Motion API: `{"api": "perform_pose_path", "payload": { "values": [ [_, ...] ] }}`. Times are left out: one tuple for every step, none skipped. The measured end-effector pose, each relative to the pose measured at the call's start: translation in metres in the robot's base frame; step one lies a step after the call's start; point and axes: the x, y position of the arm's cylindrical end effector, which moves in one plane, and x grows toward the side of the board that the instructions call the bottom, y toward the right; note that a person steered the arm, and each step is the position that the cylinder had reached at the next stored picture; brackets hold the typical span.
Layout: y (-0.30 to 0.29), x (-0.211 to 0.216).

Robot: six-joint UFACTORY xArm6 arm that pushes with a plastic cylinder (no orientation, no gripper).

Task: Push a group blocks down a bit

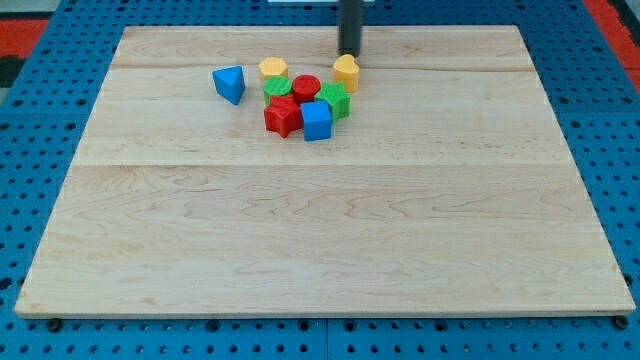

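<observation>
Wooden board (320, 230), my tip (349, 54) bare, grasping nothing, just beyond yellow block (346, 72), perhaps touching, cluster near-left, blue triangular block (229, 83) apart at left.

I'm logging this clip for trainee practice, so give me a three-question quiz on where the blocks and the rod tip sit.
1. True or false: my tip is at the view's bottom of the cluster.
2. Which block stands apart at the view's left? A) blue triangular block B) red star-shaped block C) blue cube
3. Fill in: the block nearest my tip is the ____ block at the cluster's upper right.

Key: 1 false, it is at the view's top, just above the cluster. 2 A. 3 yellow.
</observation>
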Motion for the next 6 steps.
{"api": "perform_pose_path", "payload": {
  "values": [
    [0.033, 0.008],
    [-0.011, 0.013],
    [-0.025, 0.034],
    [-0.026, 0.048],
    [-0.050, 0.036],
    [-0.084, 0.004]
  ]
}}
